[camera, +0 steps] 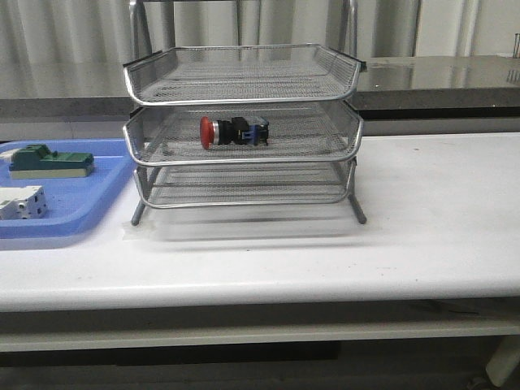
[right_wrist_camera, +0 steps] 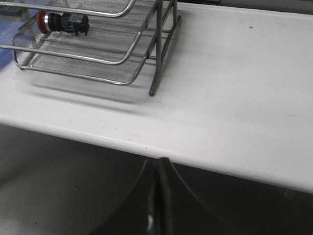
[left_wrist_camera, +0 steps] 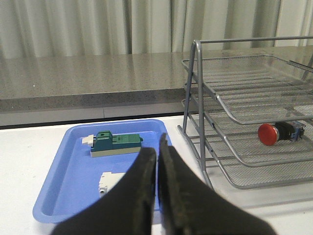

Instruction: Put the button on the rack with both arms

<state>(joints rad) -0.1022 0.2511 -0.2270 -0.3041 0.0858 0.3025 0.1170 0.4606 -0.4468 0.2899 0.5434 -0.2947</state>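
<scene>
The button [camera: 233, 132], red-headed with a black body and blue rear block, lies on its side on the middle tier of the silver wire rack [camera: 244, 88]. From the left wrist the button [left_wrist_camera: 279, 132] shows on that same tier of the rack [left_wrist_camera: 230, 105], and from the right wrist the button [right_wrist_camera: 62, 21] lies behind the rack's rim [right_wrist_camera: 93, 59]. My left gripper [left_wrist_camera: 157, 147] is shut and empty, held in front of the blue tray, well clear of the rack. My right gripper [right_wrist_camera: 157, 164] is shut and empty, in front of the table's front edge. Neither arm appears in the front view.
A flat blue tray [camera: 81, 213] sits left of the rack, holding a green block [camera: 49, 160] and a white-grey block [camera: 22, 202]. The white table [camera: 422, 227] stretches right of the rack. A grey counter [camera: 439, 81] runs behind it.
</scene>
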